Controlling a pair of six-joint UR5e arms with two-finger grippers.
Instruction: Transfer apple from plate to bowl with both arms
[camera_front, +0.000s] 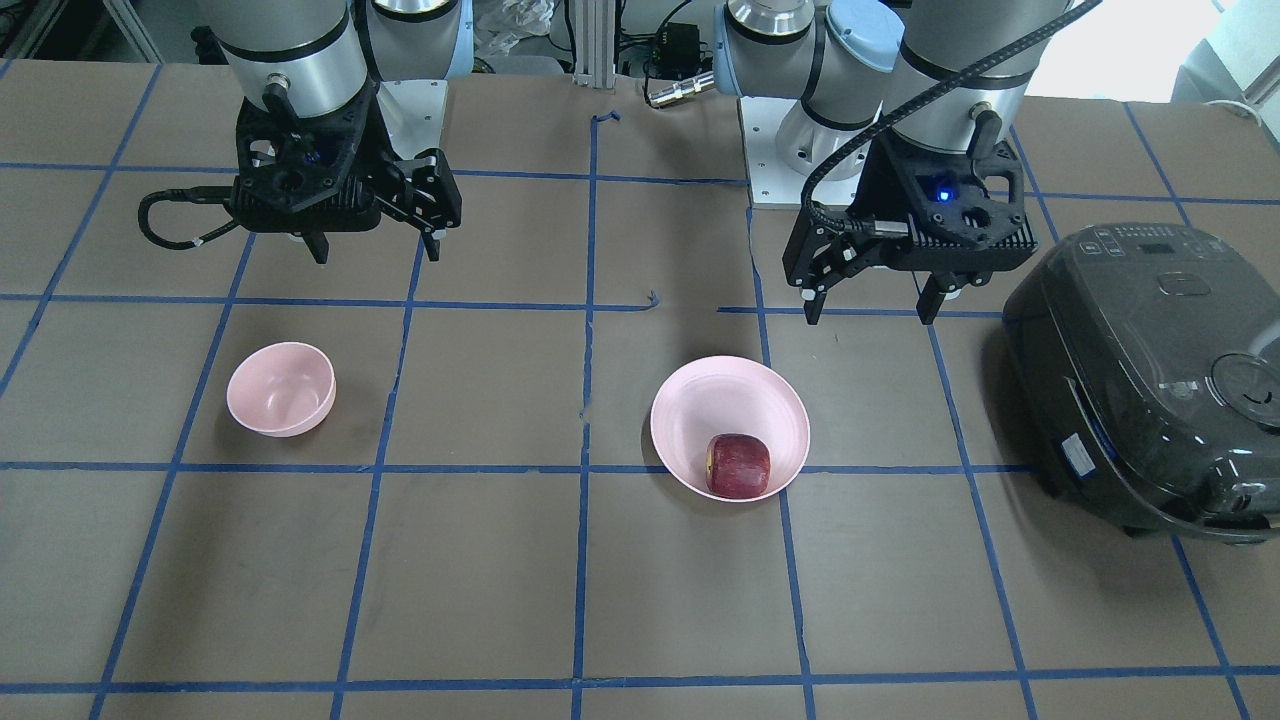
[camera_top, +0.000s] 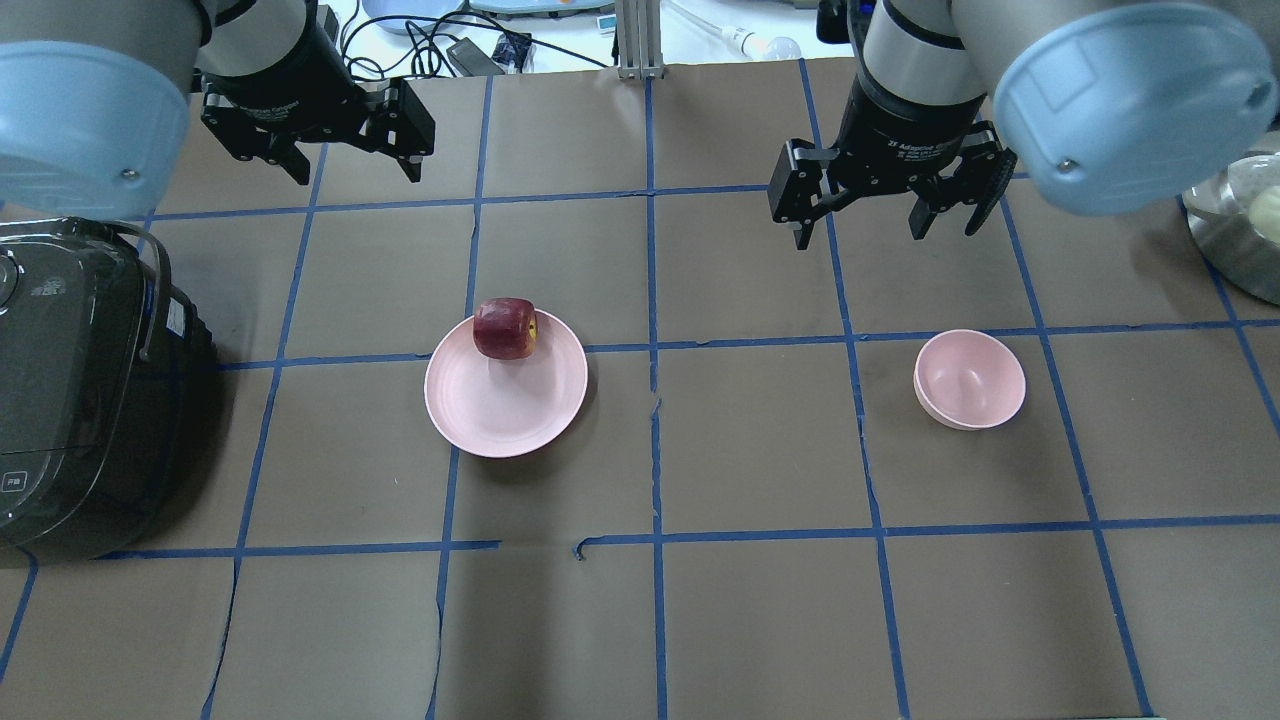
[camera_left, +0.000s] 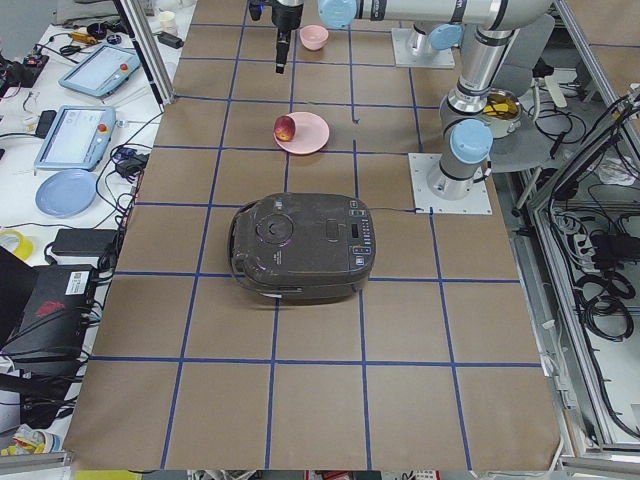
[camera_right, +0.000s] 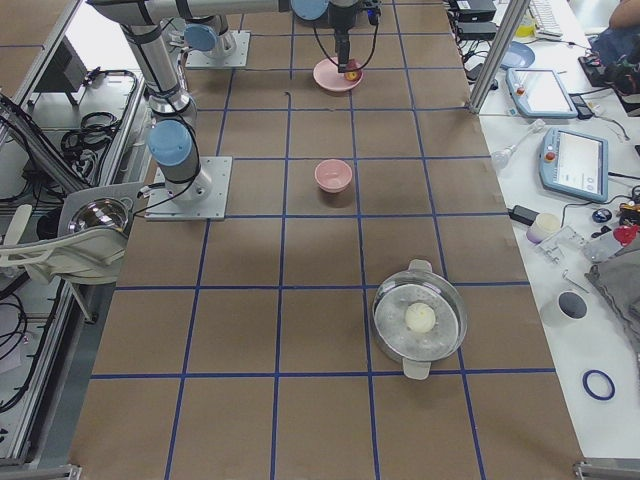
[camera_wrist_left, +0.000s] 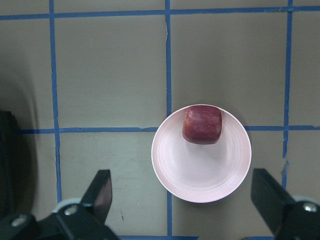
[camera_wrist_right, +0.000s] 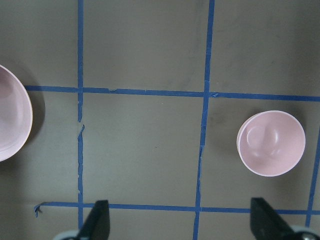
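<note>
The dark red apple (camera_front: 738, 465) lies on the wide pink plate (camera_front: 720, 400), at its rim on the side away from the robot; it also shows in the overhead view (camera_top: 505, 327) and the left wrist view (camera_wrist_left: 202, 124). The small deep pink bowl (camera_front: 280, 388) stands empty about two grid squares away on the robot's right (camera_top: 970, 378). My left gripper (camera_front: 870, 305) is open and empty, raised above the table beyond the plate (camera_top: 357, 172). My right gripper (camera_front: 377, 250) (camera_top: 860, 232) is open and empty, raised beyond the bowl.
A black rice cooker (camera_top: 70, 390) sits at the table's left end, close to the left arm's side. A metal pot (camera_top: 1240, 230) holding a white ball stands at the far right. Blue tape lines grid the brown table top.
</note>
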